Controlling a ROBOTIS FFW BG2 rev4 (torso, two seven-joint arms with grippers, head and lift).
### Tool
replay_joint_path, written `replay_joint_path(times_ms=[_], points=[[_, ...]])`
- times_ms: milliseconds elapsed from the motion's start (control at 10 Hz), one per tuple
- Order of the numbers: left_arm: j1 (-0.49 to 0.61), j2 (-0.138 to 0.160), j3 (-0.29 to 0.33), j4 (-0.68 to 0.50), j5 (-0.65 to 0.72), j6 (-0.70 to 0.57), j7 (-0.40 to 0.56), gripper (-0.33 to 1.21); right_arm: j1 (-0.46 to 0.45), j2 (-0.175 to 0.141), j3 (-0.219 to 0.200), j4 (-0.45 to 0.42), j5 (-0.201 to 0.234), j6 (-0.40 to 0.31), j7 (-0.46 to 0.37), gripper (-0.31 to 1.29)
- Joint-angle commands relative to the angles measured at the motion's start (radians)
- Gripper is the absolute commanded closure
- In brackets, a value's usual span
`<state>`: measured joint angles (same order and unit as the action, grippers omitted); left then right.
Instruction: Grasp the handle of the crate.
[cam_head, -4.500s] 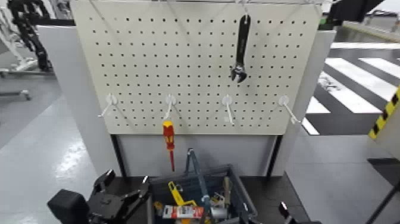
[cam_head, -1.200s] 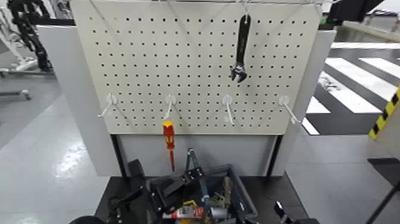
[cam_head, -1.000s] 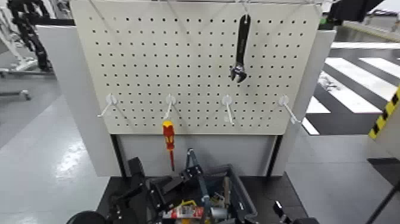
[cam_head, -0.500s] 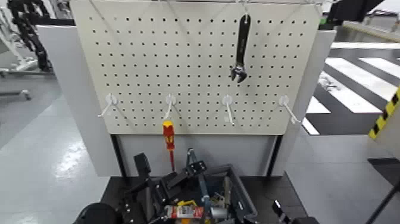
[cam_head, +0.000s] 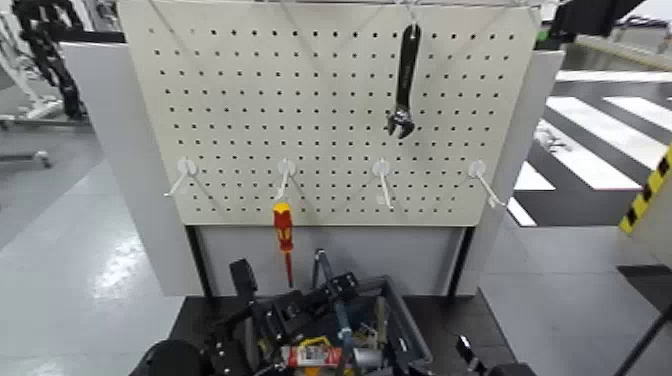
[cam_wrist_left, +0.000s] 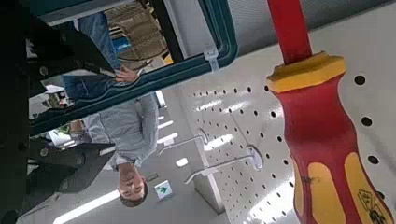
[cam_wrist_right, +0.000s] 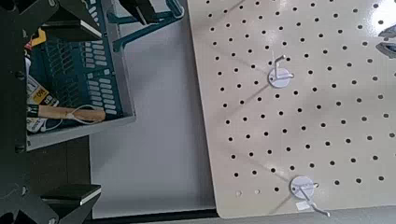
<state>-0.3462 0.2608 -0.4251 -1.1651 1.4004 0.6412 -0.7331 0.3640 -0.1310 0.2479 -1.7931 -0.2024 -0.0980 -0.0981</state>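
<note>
The dark blue-grey crate (cam_head: 405, 322) with tools inside stands at the foot of the pegboard. Its slim handle (cam_head: 320, 268) arches up from the middle. My left gripper (cam_head: 338, 288) is at the handle, over the crate. In the left wrist view its dark fingers (cam_wrist_left: 65, 49) stand apart, and the handle bar (cam_wrist_left: 140, 82) runs between them. My right gripper (cam_head: 468, 352) waits low at the right of the crate. Its wrist view shows the crate (cam_wrist_right: 79, 70) and the handle (cam_wrist_right: 154, 21) farther off, with its fingers wide apart and empty.
A red-and-yellow screwdriver (cam_head: 284, 232) hangs on the white pegboard (cam_head: 300, 100) just left of the handle and fills the left wrist view (cam_wrist_left: 318, 131). A black wrench (cam_head: 404, 85) hangs higher up. A person (cam_wrist_left: 131, 131) stands behind.
My left arm has come from the left of the crate, up and to the right, until its fingers straddle the handle. The right arm has hardly moved.
</note>
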Motion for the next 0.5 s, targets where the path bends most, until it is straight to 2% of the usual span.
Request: replay_joint_path(times_ms=[100,500], points=[[0.006,-0.002,-0.003,0.004,0.0,0.002,0.0,1.15,0.0,-0.001,0.001,0.001,-0.002,0.0,0.0,0.15],[0.032,-0.011,-0.004,-0.008,0.009,0.003,0.001,1.19,0.001,-0.001,-0.001,0.0,-0.002,0.001,0.0,0.15]])
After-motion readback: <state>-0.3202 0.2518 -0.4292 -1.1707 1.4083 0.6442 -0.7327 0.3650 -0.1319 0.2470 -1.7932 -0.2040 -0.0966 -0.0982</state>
